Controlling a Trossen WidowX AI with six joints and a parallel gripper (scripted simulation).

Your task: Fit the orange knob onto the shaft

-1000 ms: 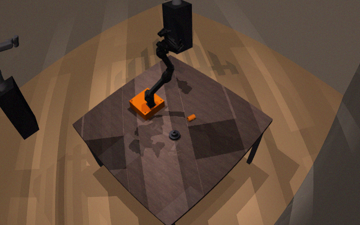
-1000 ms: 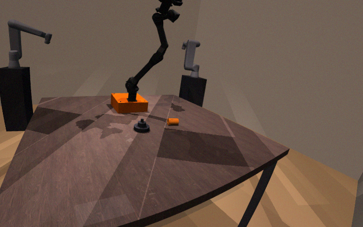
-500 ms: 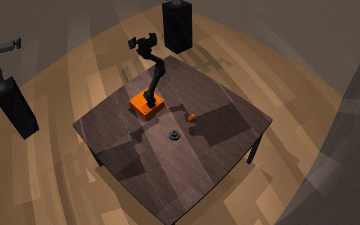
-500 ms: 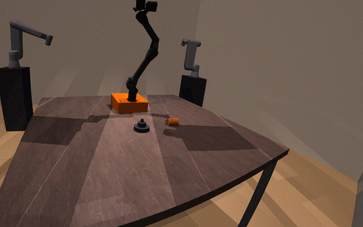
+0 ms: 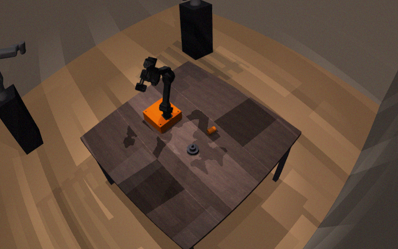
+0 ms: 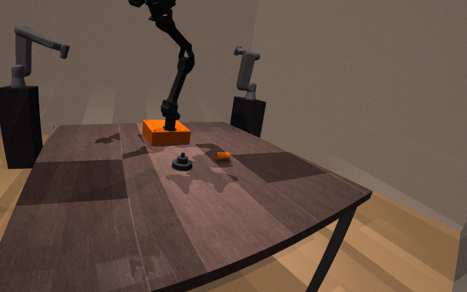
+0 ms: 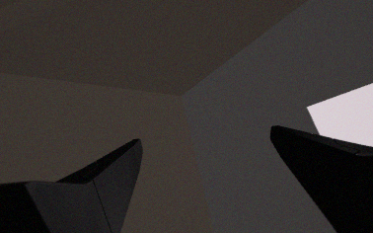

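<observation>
The orange knob lies on its side on the table, to the right of the pedestal and apart from it. The round dark pedestal stands upright on the table, with the short dark shaft sticking up bare from its middle. The shaft's flat side cannot be made out. My gripper is wide open and empty, raised high above the orange base and far from knob and pedestal. The wrist view shows only walls, ceiling and a bright panel beyond the fingers. The gripper is mostly cut off in the exterior view.
My arm stands on an orange base block behind the pedestal on the wooden table. Two grey arms on black columns stand beyond the table. Arm shadows and dark patches cross the tabletop.
</observation>
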